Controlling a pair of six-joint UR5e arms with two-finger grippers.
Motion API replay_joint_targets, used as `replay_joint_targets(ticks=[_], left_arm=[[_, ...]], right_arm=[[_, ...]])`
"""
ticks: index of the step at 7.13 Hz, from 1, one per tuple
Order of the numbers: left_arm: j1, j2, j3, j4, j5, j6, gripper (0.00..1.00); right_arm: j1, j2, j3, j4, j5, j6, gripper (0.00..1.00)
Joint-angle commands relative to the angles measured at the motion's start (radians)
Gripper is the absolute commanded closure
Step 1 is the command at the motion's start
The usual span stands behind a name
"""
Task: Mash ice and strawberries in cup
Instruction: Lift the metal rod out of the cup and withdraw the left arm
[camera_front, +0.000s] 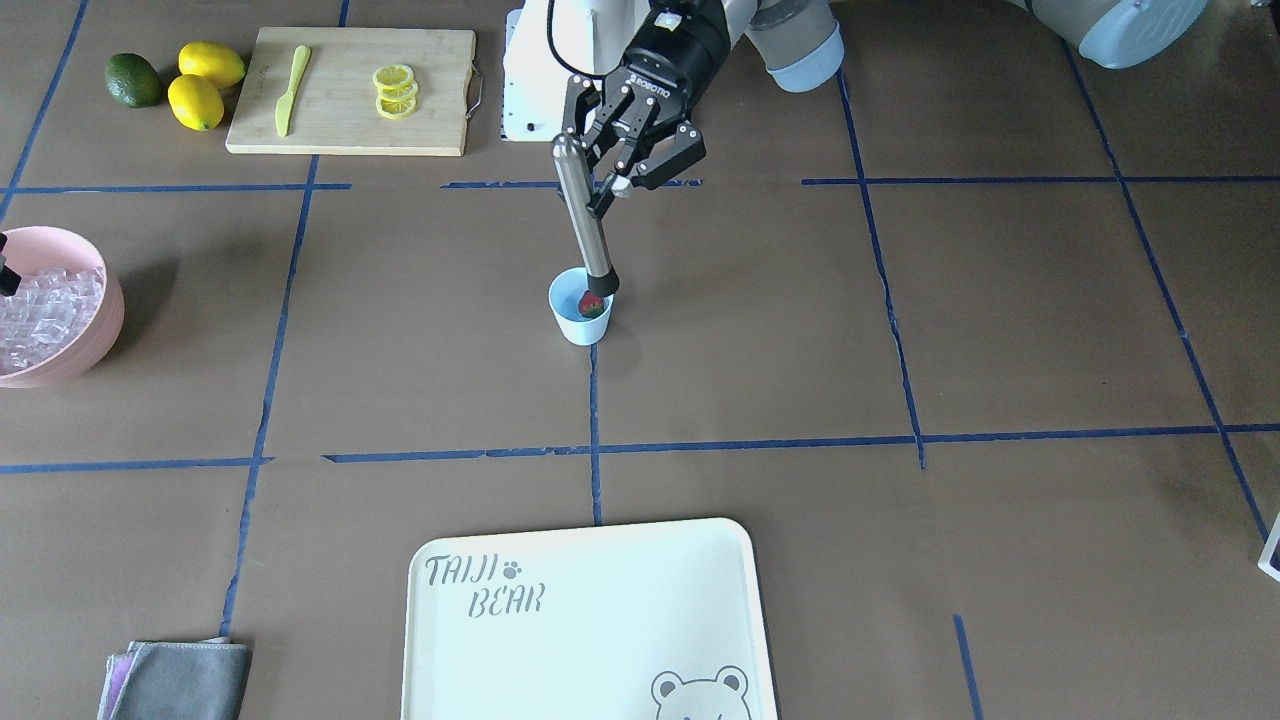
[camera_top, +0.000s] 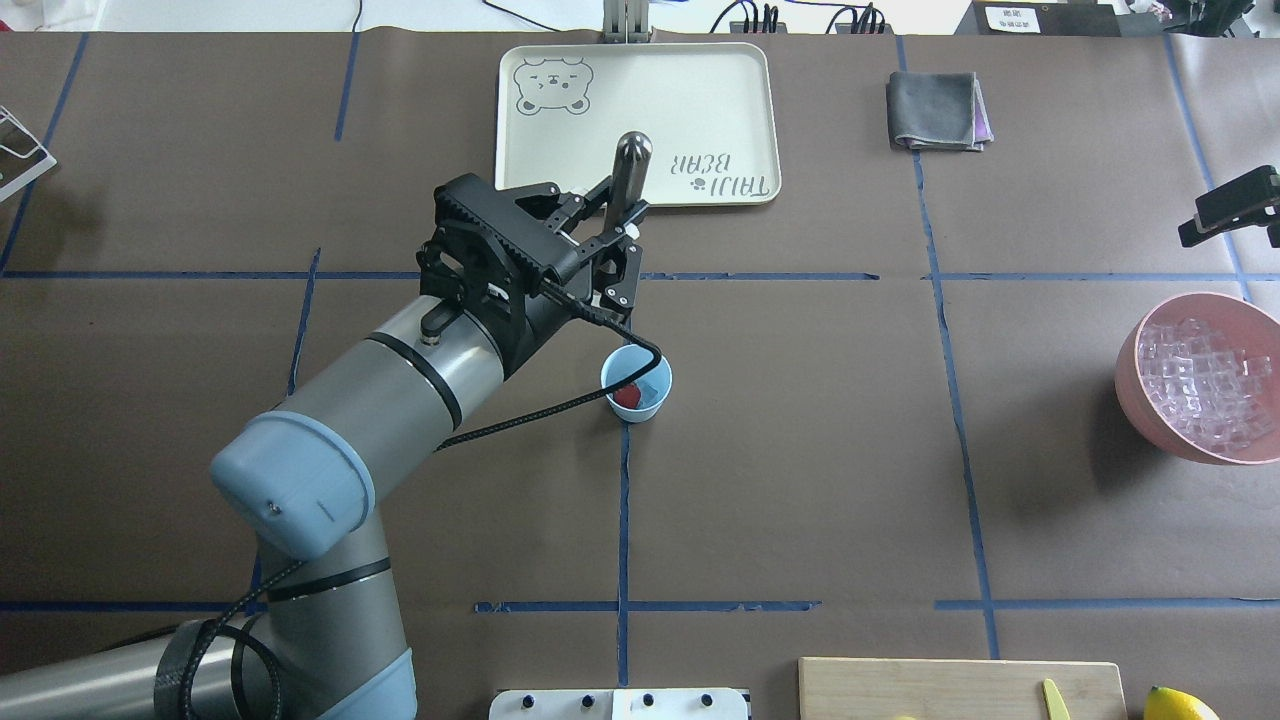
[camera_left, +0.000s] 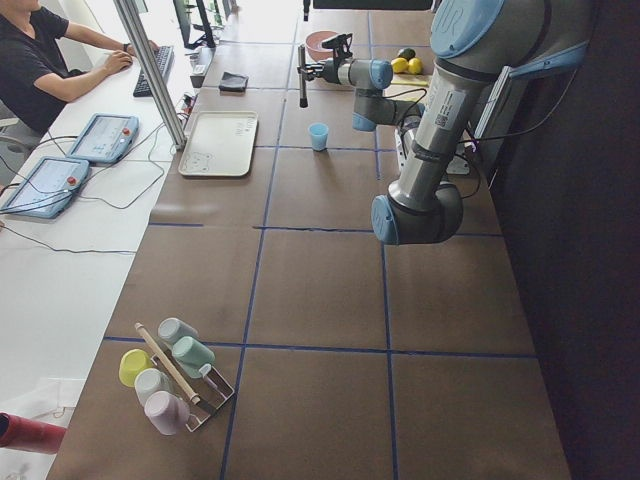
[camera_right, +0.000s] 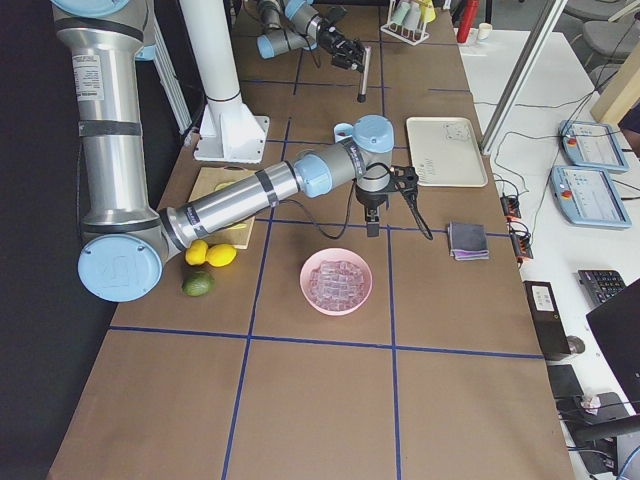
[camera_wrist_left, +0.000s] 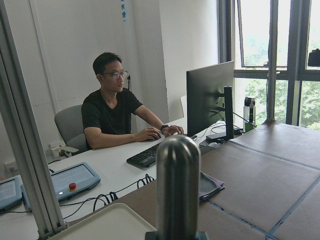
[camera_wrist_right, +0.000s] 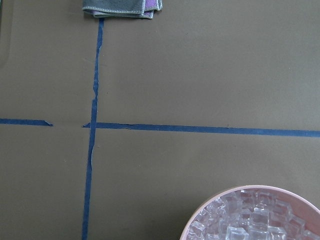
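The pale-blue cup (camera_front: 580, 318) stands near the table's middle with a red strawberry (camera_front: 593, 306) inside it, also seen from overhead as strawberry (camera_top: 626, 396) in cup (camera_top: 640, 372). My left gripper (camera_front: 618, 168) is shut on a steel muddler (camera_front: 583, 215), held nearly upright. In the left side view the muddler (camera_left: 302, 75) hangs above the cup (camera_left: 318, 136), slightly toward the tray. Ice (camera_top: 1205, 385) fills a pink bowl (camera_top: 1135, 400); whether any lies in the cup I cannot make out. My right gripper (camera_top: 1235, 208) hovers beside that bowl, its fingers wide open.
A cream bear tray (camera_top: 700, 95) and a folded grey cloth (camera_top: 935, 110) lie on the operators' side. A cutting board (camera_front: 330, 125) carries lemon slices (camera_front: 395, 90) and a knife (camera_front: 290, 90), with lemons (camera_front: 205, 85) and an avocado (camera_front: 133, 80) beside it. A person (camera_wrist_left: 112, 115) sits at a desk.
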Motion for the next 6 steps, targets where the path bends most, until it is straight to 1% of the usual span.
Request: replay_joint_targets(ticks=[1,2,3,4,5,6], left_arm=[[-0.157,0.035,-0.015,0.242,-0.196,-0.173,1.0],[-0.252,0.099,-0.049,0.354,-0.33,-0.173,1.0],[-0.349,0.161,-0.058,0.409,-0.483,-0.175,1.0],[-0.414,0.295,-0.058,0.416,-0.624,-0.178,1.0],[-0.499,0.408,-0.055,0.418,-0.746,-0.175,1.0],[-0.602,0.464,-0.019,0.454,-0.907,-0.172,1.0]], right_arm=[[0.0,-0.007,-0.003,0.0,-0.001,0.0,0.0],[0.0,-0.009,-0.005,0.0,-0.001,0.0,0.0],[0.0,-0.01,-0.005,0.0,-0.001,0.0,0.0],[0.0,-0.012,-0.009,0.0,-0.004,0.0,0.0],[0.0,-0.01,-0.023,0.002,-0.01,-0.003,0.0],[0.009,-0.015,-0.025,0.002,-0.003,-0.012,0.0]])
